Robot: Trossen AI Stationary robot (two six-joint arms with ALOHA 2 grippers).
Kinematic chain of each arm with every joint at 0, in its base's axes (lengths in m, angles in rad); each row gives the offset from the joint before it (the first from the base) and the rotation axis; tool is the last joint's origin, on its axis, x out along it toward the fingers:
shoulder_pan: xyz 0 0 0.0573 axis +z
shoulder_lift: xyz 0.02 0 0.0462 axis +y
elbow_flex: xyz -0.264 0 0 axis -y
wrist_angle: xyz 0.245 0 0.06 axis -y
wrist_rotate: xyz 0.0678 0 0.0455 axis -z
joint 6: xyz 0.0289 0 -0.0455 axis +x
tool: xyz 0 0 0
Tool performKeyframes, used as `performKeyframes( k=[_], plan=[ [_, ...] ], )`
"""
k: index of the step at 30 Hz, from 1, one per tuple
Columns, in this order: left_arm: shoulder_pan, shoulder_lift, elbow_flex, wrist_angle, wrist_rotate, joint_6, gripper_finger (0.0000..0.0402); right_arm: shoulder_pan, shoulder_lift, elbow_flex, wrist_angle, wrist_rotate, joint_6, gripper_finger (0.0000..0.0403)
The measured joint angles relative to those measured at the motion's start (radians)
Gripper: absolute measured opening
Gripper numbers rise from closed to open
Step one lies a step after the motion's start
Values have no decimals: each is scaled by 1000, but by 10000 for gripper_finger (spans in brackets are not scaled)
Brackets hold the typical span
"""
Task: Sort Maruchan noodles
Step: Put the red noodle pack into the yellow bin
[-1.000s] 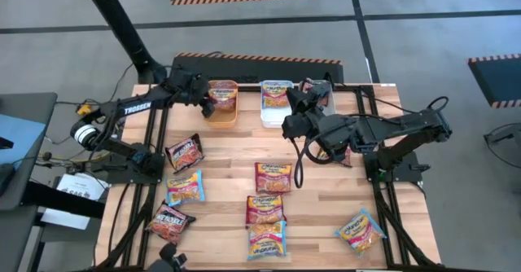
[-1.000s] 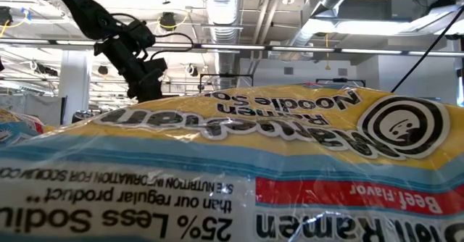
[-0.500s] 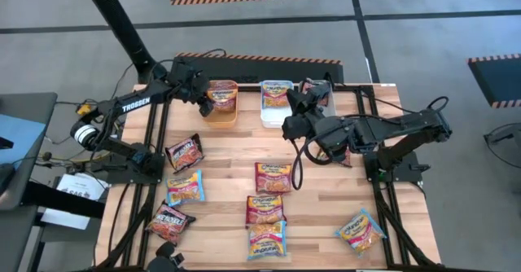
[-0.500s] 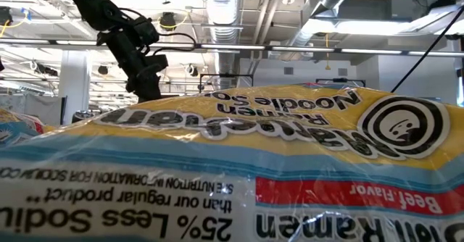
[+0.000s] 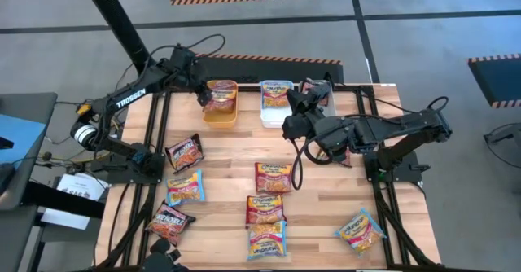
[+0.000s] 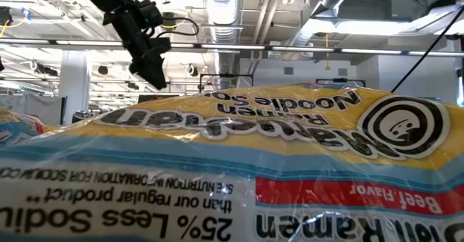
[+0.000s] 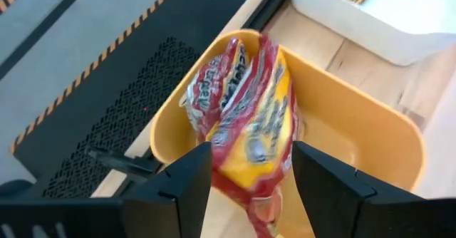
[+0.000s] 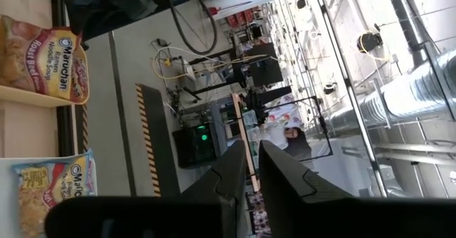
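The Maruchan noodles are flat packets. A maroon-and-yellow one [image 7: 246, 117] hangs on edge over the orange bin [image 5: 221, 113] at the table's far edge. My left gripper [image 7: 249, 152] holds this packet pinched between its fingers. A light blue packet [image 5: 275, 95] lies in the white bin [image 5: 275, 119]. Several more packets lie flat on the table, among them a maroon one [image 5: 184, 151] and an orange one [image 5: 273, 177]. My right gripper [image 5: 287, 127] is held high near the white bin, pointing level, its fingers [image 8: 231, 174] almost together on nothing.
A grey bin [image 5: 327, 101] stands right of the white one, partly under my right arm. One packet [image 5: 342, 154] lies beneath that arm. In the low view, a blue-and-yellow packet [image 6: 232, 162] close to the camera hides nearly all of the table.
My left gripper has risen straight up from the orange bin and tipped a little, with the gap between its fingers unchanged. The maroon-and-yellow packet has risen with the gripper.
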Motion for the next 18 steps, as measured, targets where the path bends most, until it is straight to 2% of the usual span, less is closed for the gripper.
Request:
performKeyframes(
  k=[4, 9, 18],
  plan=[
    [0, 0, 0, -20, 19, -5, 181, 0, 0, 0, 0, 0, 0, 66],
    [-1, 0, 0, -129, 138, -4, 181, 0, 0, 0, 0, 1, 0, 66],
    [-10, 0, -90, -68, 137, -31, 181, 0, 0, 0, -3, 1, 23, 66]
  ],
)
